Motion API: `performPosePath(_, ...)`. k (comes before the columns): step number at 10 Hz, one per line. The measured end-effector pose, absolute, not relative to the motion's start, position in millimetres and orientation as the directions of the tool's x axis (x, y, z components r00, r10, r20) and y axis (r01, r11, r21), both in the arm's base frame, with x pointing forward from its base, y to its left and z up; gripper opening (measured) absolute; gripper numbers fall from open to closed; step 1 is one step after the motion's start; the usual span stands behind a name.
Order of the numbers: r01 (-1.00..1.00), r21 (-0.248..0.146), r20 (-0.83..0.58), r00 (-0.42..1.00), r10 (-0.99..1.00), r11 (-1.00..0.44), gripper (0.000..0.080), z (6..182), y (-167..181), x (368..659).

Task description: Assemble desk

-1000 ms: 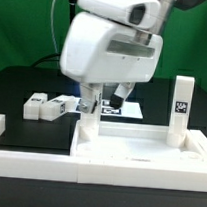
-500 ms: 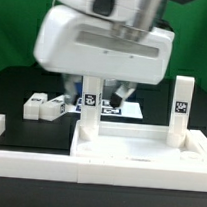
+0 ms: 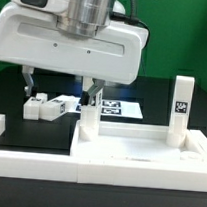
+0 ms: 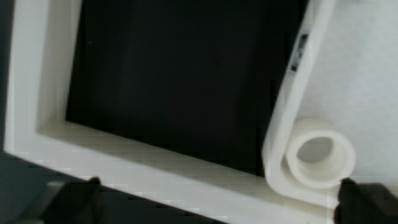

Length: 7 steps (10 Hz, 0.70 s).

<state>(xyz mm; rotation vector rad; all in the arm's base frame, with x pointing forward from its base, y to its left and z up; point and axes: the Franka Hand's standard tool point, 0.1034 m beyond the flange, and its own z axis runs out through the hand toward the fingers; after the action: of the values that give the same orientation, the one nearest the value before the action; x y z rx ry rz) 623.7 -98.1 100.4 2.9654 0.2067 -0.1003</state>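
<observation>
Black table carried the desk's rimmed tabletop panel (image 3: 139, 146), near, with two legs standing in it: the tagged leg (image 3: 181, 107) at the exterior view's right and the second leg (image 3: 91, 119) left. Loose leg blocks (image 3: 41, 107) lay farther left. The gripper (image 3: 58, 88) hung above, fingers spread wide, empty.

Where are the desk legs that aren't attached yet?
In the exterior view, the loose legs lie at that view's left, just left of the marker board and beyond the left end of the tabletop panel.

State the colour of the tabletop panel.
The tabletop panel is white; clearest in the exterior view.
</observation>
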Motion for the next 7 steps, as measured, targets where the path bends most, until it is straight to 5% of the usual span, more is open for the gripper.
performPosePath(2, 0.021, 0.141, -0.068, 0.998, 0.012, -0.99, 0.0649, 98.1, -100, 620)
performPosePath(6, -0.074, 0.027, -0.101, 0.992, -0.077, -0.997, 0.0649, 94.4, -161, 592)
performPosePath(7, -0.076, 0.033, -0.092, 0.993, -0.079, -0.997, 0.0649, 92.2, -165, 591)
